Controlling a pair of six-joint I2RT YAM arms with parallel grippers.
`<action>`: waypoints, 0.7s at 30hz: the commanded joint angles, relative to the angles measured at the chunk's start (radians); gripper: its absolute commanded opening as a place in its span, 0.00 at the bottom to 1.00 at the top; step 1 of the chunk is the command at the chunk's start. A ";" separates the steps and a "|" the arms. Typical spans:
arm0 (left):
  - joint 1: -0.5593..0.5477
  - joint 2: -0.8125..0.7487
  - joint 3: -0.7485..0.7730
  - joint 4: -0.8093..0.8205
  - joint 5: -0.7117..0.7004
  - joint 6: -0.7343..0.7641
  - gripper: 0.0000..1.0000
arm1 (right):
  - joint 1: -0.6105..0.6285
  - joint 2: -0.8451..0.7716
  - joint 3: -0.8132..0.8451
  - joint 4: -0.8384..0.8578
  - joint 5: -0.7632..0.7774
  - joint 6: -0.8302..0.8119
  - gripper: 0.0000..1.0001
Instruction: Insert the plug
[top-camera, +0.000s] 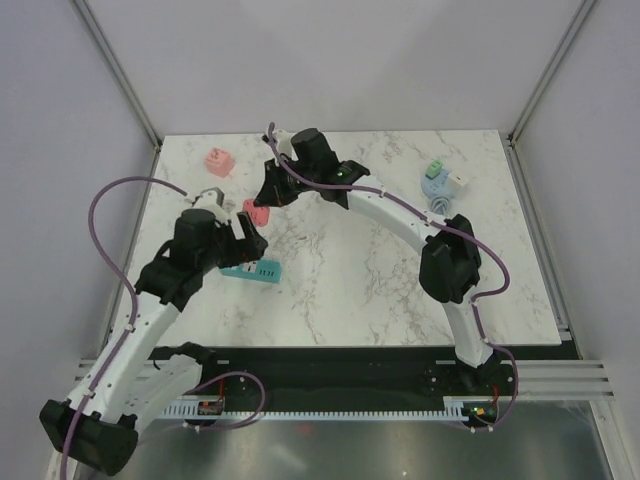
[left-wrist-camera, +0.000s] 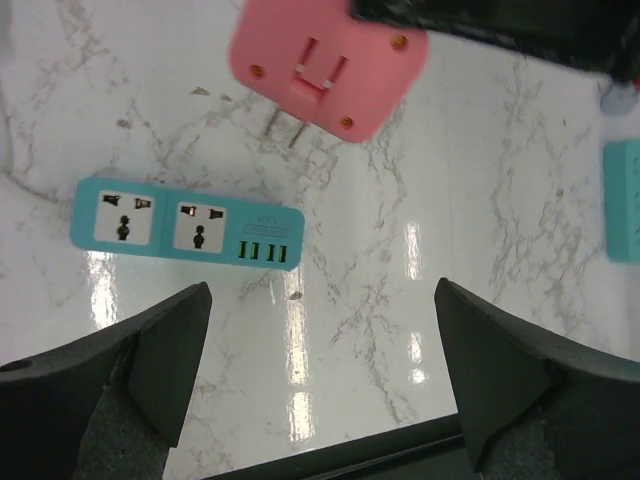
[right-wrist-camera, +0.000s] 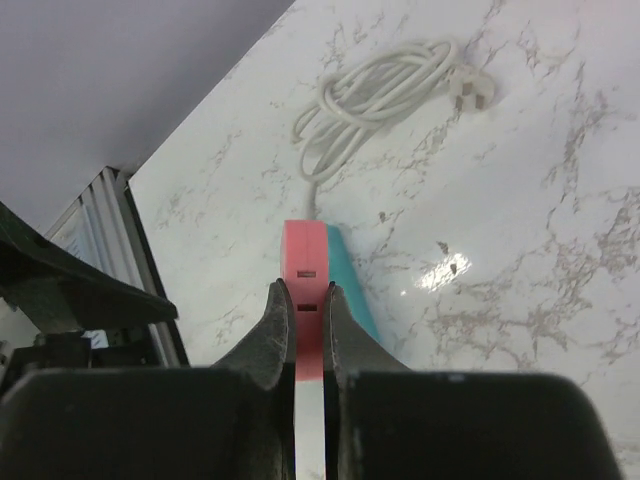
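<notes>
Glossy marble table (top-camera: 400, 290), rounded pink plug (left-wrist-camera: 330, 70) — oblong teal strip (left-wrist-camera: 185, 222)

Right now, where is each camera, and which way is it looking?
Top: high behind, looks down at the table; left arm and right arm show.
Left wrist: looks down at the strip; open left gripper shows.
Right wrist: looks along the shut right gripper holding the plug.
All three share plug and strip.

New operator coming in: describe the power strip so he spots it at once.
On the marble table, look left of centre, just beside the left claw. The power strip lies flat there: a long teal bar with two white sockets, unlike the squat pink adapter nearby.
</notes>
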 joint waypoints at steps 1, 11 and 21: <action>0.200 0.012 0.071 -0.068 0.157 -0.163 1.00 | 0.006 -0.037 -0.100 0.198 0.082 -0.070 0.00; 0.481 0.077 0.028 -0.055 0.014 -0.443 1.00 | 0.046 -0.112 -0.346 0.473 0.080 -0.182 0.00; 0.590 0.229 0.022 0.031 0.173 -0.518 1.00 | 0.136 -0.170 -0.550 0.685 0.113 -0.406 0.00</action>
